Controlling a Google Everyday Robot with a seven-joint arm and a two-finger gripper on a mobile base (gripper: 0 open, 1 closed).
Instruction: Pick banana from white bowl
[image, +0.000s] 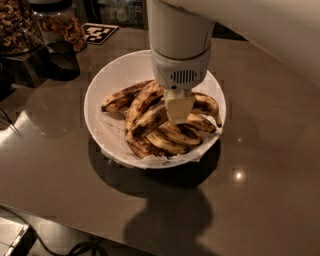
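The banana lies in the middle of the pile inside the white bowl, and its long axis goes diagonally, from the lower left to the upper right. Its lower left end shows a dark patch and points to the near left side of the bowl. Its middle goes under the hand, and its other end shows to the right of the hand, with a thin stem. The hand is directly above the pile, pointing straight down, and its pale tip is at the level of the bananas, at the middle of this banana. I cannot tell whether the hand is open or closed, nor whether it holds anything. Other spotted bananas lie around: one behind on the left and several in front along the near wall. Under the fruit there is a crinkled white paper lining. The bowl stands on a glossy brown desk. At the far left of the desk stand jars of snacks, and just beside them lies a black-and-white marker tag. A dark cable lies near the front edge.
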